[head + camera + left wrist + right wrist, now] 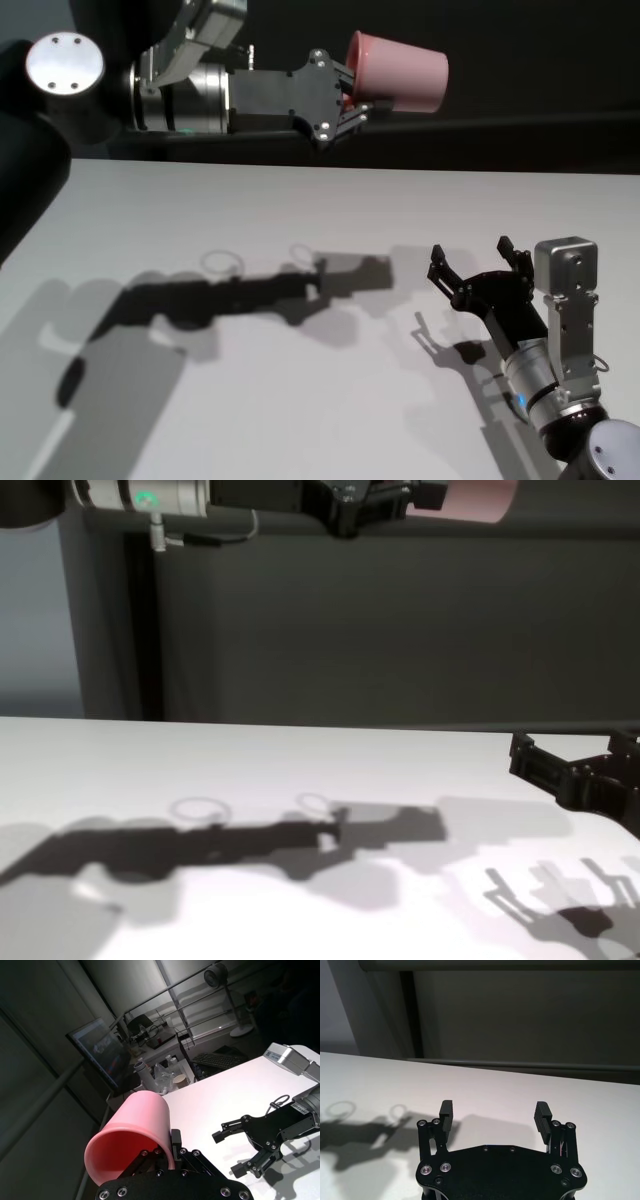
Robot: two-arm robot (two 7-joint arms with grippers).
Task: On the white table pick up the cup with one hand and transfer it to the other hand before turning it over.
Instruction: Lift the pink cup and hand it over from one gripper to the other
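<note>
Pink cup (pixel 132 1135), mouth visible from the left wrist and, at a slant, the head.

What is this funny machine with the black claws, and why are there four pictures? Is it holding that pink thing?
It is a robot with two arms, and each arm ends in a claw called a gripper. The four pictures come from four cameras: one on its head, one on its chest, and one on each wrist. The left gripper is up high in the air, shut on the rim of the pink cup, which lies sideways. The right gripper waits low over the white table with its fingers open, holding nothing. Nothing lies on the table that I can see, only the arms' dark shadows. The left wrist camera looks along the cup and also catches the right gripper farther off.
</note>
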